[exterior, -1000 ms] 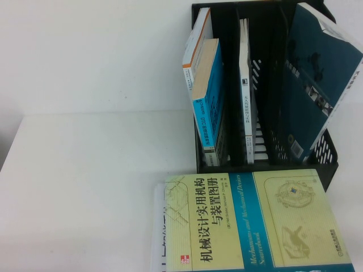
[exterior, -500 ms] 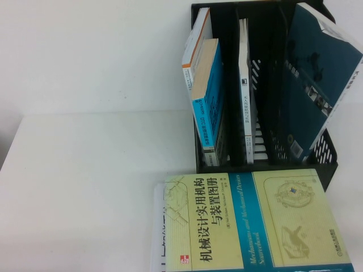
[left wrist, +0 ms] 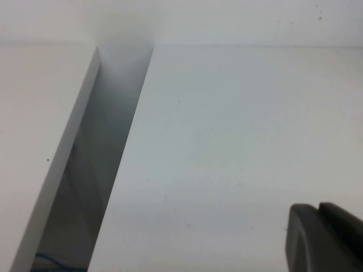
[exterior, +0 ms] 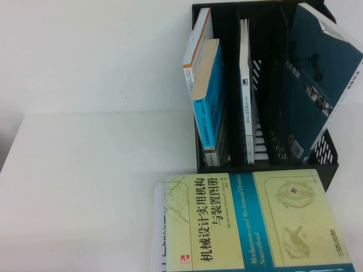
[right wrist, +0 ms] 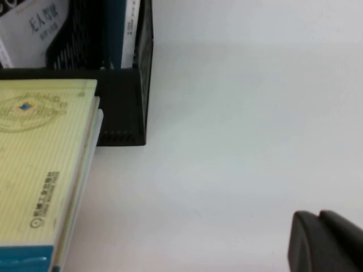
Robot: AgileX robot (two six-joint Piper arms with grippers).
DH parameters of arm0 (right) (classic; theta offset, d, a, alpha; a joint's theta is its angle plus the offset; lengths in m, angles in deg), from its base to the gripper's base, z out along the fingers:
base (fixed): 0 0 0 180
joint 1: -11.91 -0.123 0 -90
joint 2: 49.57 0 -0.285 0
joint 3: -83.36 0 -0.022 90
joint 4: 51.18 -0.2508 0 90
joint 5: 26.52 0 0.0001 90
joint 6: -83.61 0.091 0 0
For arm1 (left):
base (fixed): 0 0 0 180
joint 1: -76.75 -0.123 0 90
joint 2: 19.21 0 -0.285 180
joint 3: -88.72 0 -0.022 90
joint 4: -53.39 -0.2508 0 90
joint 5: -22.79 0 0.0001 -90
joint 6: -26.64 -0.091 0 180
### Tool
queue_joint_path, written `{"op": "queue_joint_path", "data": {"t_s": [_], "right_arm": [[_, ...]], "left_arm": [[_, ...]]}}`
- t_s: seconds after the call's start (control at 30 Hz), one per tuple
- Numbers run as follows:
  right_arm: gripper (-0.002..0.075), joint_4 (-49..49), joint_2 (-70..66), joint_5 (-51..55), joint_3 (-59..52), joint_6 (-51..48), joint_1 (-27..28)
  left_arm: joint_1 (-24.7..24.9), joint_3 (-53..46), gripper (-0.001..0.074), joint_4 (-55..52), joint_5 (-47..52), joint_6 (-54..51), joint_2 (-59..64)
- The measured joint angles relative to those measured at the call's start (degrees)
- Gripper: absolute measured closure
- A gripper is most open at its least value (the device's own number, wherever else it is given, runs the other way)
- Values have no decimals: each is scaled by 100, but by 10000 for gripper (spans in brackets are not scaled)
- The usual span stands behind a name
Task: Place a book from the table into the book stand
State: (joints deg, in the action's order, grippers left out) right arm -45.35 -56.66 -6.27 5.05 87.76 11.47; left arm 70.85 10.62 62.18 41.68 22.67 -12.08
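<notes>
The black book stand (exterior: 323, 161) stands at the table's far right. A thick book with a bright cyan-blue cover (exterior: 211, 99) stands tilted in its left slot, beside a white and orange book (exterior: 195, 48). No gripper shows in the high view. My left gripper (left wrist: 317, 212) is shut and empty over bare white table (left wrist: 238, 141). My right gripper (right wrist: 319, 218) is shut and empty over the white table (right wrist: 238, 130), to the right of the stand's corner (right wrist: 122, 107).
A pale yellow-green book with a teal band (exterior: 249, 218) lies flat in front of the stand on a white book (exterior: 157, 226). A thin white book (exterior: 245, 85) and a large dark teal book (exterior: 315, 79) stand in the other slots. The left wrist view shows a gap (left wrist: 96, 170) between two tabletops.
The cyan-blue book in the stand has not moved. The other books have not moved either.
</notes>
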Motion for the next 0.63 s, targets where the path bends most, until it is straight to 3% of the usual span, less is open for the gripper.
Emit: {"op": "queue_joint_path", "data": {"t_s": [0.63], "right_arm": [[718, -143, 0, -23, 0, -77, -23]], "left_arm": [[0, 0, 737, 0, 0, 0, 0]]}}
